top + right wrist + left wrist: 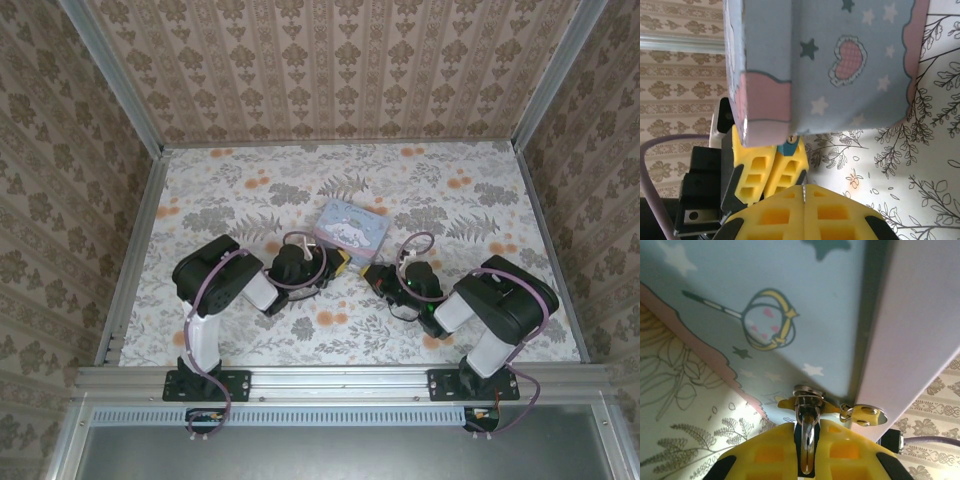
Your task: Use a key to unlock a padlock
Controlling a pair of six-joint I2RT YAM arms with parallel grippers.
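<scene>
The padlock is tiny, with a bluish-green body and a brassy keyhole end that faces the right wrist camera. It sits at the lower edge of the pastel blue-pink tin. My left gripper is shut on the padlock, and its shiny metal loop shows between the yellow fingers, up against the tin's clasp. My right gripper is shut on a thin metal key, seen edge-on a short way from the keyhole. Both grippers meet in front of the tin, left gripper and right gripper.
The tin lies on the flower-patterned tabletop, with patterned walls on three sides. A small brassy tab with a ring hangs at the tin's edge beside the clasp. Cables loop over both wrists.
</scene>
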